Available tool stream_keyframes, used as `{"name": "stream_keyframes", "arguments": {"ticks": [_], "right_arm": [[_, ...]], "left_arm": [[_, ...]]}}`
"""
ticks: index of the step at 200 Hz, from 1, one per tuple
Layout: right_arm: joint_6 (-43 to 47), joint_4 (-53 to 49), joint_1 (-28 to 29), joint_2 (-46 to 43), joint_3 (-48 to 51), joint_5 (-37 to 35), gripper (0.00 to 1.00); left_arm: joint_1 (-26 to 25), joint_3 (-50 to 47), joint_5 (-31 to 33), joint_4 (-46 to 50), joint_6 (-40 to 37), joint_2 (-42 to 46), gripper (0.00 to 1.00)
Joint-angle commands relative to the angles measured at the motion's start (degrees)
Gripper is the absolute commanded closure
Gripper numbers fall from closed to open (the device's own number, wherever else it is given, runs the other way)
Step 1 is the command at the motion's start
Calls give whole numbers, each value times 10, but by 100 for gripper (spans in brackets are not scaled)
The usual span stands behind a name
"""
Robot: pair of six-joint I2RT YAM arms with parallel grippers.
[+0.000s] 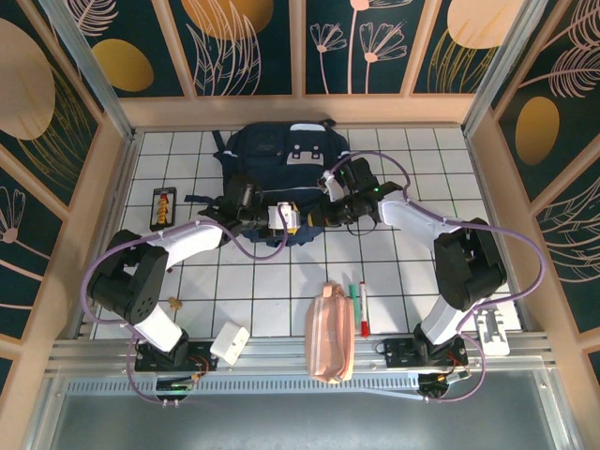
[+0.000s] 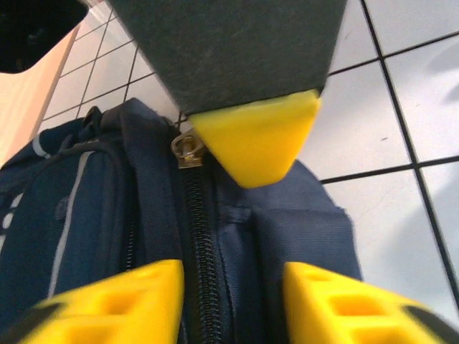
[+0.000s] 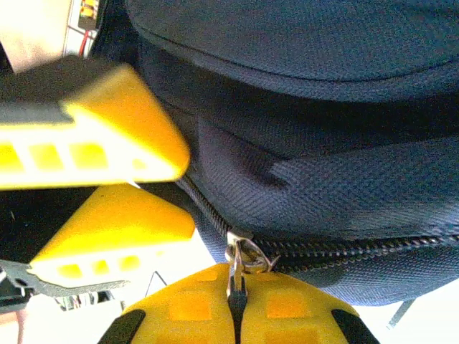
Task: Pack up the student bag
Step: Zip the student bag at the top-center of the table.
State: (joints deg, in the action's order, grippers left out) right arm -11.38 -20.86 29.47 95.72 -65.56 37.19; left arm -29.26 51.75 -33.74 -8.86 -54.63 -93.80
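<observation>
The large navy-blue fabric backpack (image 1: 272, 150) looks soft and floppy. The right gripper (image 3: 237, 304) pinches its metal zipper pull (image 3: 245, 256), the sensible hold, while the left gripper (image 2: 231, 287) stands half-open astride the zip.

A robotics lab's test cell: wooden-framed wall panels (image 1: 248, 42) printed with gold discs and pale flowers are enclosing a white-tiled tabletop (image 1: 281, 291), while two cabled robot arms (image 1: 178, 246) (image 1: 422, 217) are sitting bolted to an aluminium rail (image 1: 281, 354) along its near edge.
</observation>
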Motion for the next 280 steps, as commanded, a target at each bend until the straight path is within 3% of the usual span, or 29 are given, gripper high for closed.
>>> {"name": "stream_keyframes", "arguments": {"ticks": [1, 5, 9, 27, 43, 66, 97, 111, 123, 131, 159, 215, 250, 280], "right_arm": [[58, -7, 6, -5, -10, 37, 100], [60, -9, 7, -5, -11, 41, 100], [62, -9, 7, -4, -11, 43, 100], [66, -13, 7, -4, -11, 47, 100], [69, -14, 8, -4, -11, 51, 100], [72, -12, 12, -7, -11, 57, 100], [78, -17, 14, -8, -17, 46, 100], [80, -18, 14, -9, -19, 42, 100], [80, -18, 14, -9, -21, 32, 100], [80, -17, 14, -9, -21, 25, 100], [73, -13, 9, -6, -25, -7, 100], [94, -15, -87, 40, -23, -210, 100], [59, 13, -159, 140, -79, -198, 100], [21, 33, -175, 232, -158, -171, 100]], "left_arm": [[2, 7, 24, -5, 14, -7, 37], [2, 5, 20, -7, 14, -4, 7], [2, 2, 15, -8, 12, 0, 1], [2, -11, -20, -14, -2, 17, 1], [2, -14, -13, -20, 6, 19, 1], [4, 20, 14, 25, 17, -13, 1], [14, 83, -16, 105, 26, -68, 1], [16, 87, -23, 108, 24, -76, 12], [16, 91, -27, 114, 19, -80, 53], [16, 92, -19, 112, 22, -81, 100], [16, 80, -9, 122, -6, -73, 100], [40, -20, -55, 28, -26, 11, 100], [45, -57, -71, 36, -101, 35, 100], [46, -65, -95, 28, -119, 42, 100]]}}
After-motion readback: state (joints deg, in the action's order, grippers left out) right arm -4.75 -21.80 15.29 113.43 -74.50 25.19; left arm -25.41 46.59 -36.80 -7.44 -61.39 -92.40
